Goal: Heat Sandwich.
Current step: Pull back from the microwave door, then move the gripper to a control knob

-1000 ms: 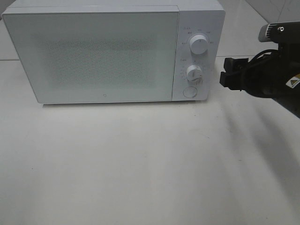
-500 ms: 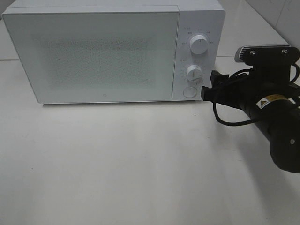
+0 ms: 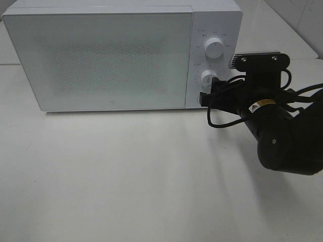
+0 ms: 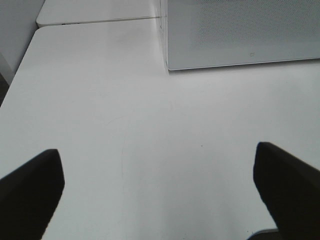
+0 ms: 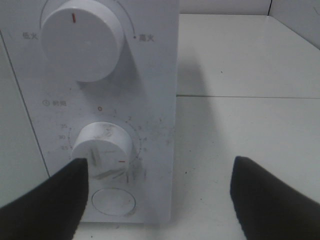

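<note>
At the microwave's lower dial, right hand (image 5: 157, 170) hovers released, perhaps touching.

the sandwich is not to be seen in any view. a white microwave (image 3: 121, 55) is set upright at the back of the worktop (image 3: 126, 176), its frosted door (image 3: 101, 60) shut. an upper dial (image 3: 214, 49), a lower dial (image 5: 102, 142) and a round button (image 5: 113, 201) are carried on its right panel.

Looks like a robot lab bench: a white microwave (image 3: 101, 60) on a plain white table (image 3: 126, 181)
</note>
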